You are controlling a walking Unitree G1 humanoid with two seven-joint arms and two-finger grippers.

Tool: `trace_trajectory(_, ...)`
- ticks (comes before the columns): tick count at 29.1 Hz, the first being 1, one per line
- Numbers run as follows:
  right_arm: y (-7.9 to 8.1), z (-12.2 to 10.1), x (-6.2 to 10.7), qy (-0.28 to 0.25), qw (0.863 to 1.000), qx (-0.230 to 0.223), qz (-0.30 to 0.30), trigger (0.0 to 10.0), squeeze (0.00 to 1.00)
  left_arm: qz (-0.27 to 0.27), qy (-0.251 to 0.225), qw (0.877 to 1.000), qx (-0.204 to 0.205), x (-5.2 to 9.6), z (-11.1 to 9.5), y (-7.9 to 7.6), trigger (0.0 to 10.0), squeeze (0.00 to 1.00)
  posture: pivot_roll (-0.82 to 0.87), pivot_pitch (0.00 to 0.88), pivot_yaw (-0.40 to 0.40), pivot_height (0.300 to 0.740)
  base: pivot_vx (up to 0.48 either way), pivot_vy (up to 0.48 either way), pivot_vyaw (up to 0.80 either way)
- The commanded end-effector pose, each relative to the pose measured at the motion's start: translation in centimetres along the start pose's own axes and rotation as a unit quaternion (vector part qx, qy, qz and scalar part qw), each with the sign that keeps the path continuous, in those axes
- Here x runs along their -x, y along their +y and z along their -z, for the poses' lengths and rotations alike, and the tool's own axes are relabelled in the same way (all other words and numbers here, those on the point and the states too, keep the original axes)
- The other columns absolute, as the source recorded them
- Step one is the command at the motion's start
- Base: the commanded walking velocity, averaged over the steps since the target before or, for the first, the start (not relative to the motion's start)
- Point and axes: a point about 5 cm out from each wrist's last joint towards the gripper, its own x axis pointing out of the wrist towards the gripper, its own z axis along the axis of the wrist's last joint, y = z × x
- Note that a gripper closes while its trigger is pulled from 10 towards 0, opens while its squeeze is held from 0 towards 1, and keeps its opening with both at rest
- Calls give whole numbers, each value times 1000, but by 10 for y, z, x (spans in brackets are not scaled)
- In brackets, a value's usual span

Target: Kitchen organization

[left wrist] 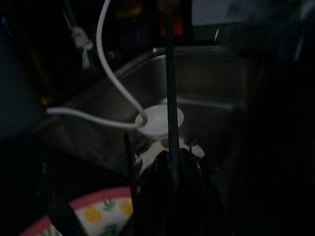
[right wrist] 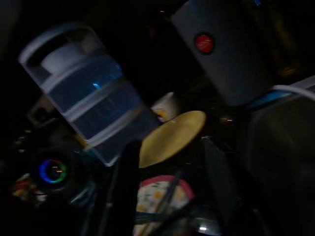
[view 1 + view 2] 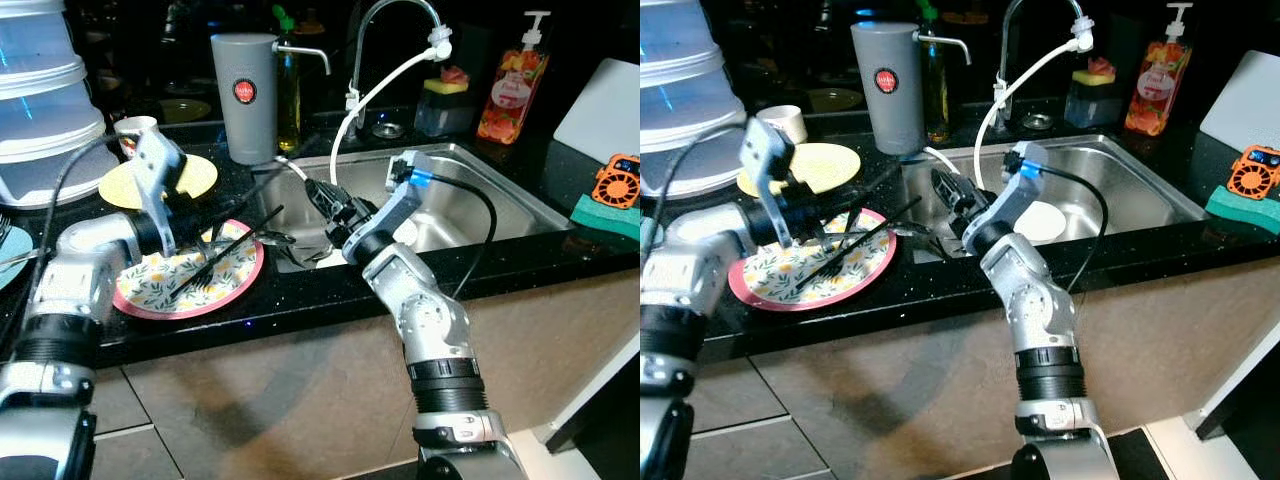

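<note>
A floral plate with a red rim (image 3: 235,275) lies on the black counter left of the sink (image 3: 500,210). A black fork (image 3: 200,275) rests on it, and metal cutlery (image 3: 275,240) lies at the sink's left edge. My left gripper (image 1: 170,157) hovers over the plate, shut on a thin black utensil (image 1: 170,88) that points toward the sink. My right gripper (image 3: 315,195) reaches from the sink side toward the plate. In the right wrist view its fingers (image 2: 125,187) stand apart and open, with nothing between them. A small white dish (image 3: 1045,220) sits in the sink.
Behind the floral plate are a yellow plate (image 3: 200,175), a mug (image 3: 133,130), a grey pitcher (image 3: 245,95) and stacked clear containers (image 3: 45,100). A white hose (image 3: 385,85) hangs from the faucet. A soap bottle (image 3: 510,90), orange fan (image 3: 620,185) and green sponge (image 3: 605,215) stand to the right.
</note>
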Motion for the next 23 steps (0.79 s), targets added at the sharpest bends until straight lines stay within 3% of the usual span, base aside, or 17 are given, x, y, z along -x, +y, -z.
trace_trajectory(1, 19, 14, -5, 9, 998, -54, -28, 10000, 1000, -15, -8, 1000, -4, -2, -4, -2, 0, 0, 36, 29, 25, 740, 0, 0, 0)
trace_trajectory(5, 26, 17, -6, 26, 996, -72, -34, 10000, 1000, -14, -36, 999, 19, -9, -7, -14, 0, 0, 36, 30, 24, 740, 0, 0, 0)
trace_trajectory(6, 26, 18, -7, 31, 996, -75, -34, 10000, 149, -10, -42, 999, 23, -10, -7, -18, 0, 0, 36, 30, 24, 740, 0, 0, 0)
trace_trajectory(7, 27, 19, -7, 35, 996, -77, -34, 10000, 149, -8, -45, 999, 24, -11, -7, -21, 0, 0, 36, 30, 24, 740, 0, 0, 0)
trace_trajectory(8, 27, 21, -7, 44, 996, -72, -35, 10000, 0, -6, -53, 998, 29, -13, -8, -24, 0, 0, 33, 29, 22, 740, 0, 0, 0)
trace_trajectory(16, 27, 25, -7, 64, 994, -78, -36, 10000, 0, 13, -67, 996, 56, -17, -9, -42, 0, 0, 30, 23, 11, 740, 0, 0, 0)
trace_trajectory(17, 27, 23, -7, 60, 994, -86, -34, 0, 0, 16, -62, 997, 51, -15, -8, -44, 0, 0, 31, 22, 9, 740, 0, 0, 0)
trace_trajectory(23, 23, 19, -8, 48, 993, -105, -28, 0, 0, 21, -61, 996, 59, -10, -9, -47, 0, 0, 35, 20, 4, 740, 0, 0, 0)
